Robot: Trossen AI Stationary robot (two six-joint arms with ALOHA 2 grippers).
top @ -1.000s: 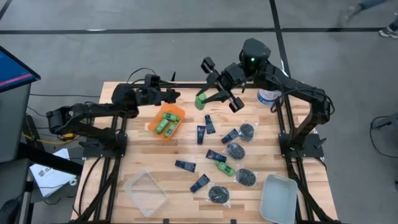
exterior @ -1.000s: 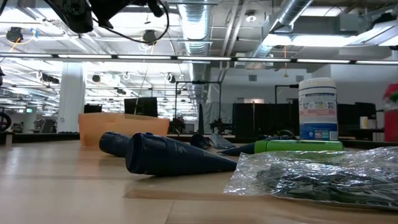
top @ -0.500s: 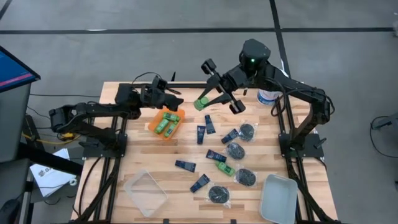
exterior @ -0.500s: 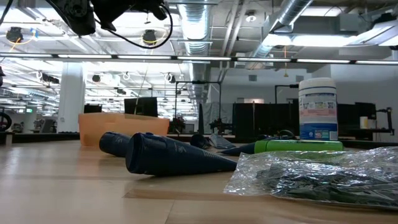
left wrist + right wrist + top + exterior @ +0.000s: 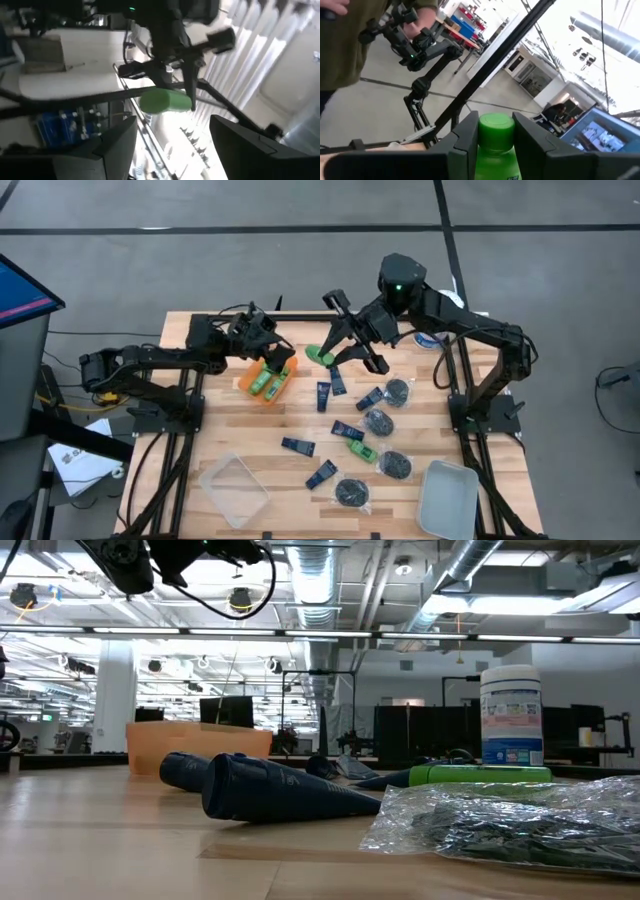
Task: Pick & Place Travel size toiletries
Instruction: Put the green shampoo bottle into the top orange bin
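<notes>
The right end effector (image 5: 335, 350) is clamped on a green bottle (image 5: 320, 356), held clear of the worktop (image 5: 300, 420) and just right of the orange tray (image 5: 243, 383), which already holds green bottles; the lift looks meant to carry this one over the tray. The bottle's long axis runs between the fingers, base outward toward the left arm. The left end effector (image 5: 283, 358) hovers over the tray, fingers wide and empty.
</notes>
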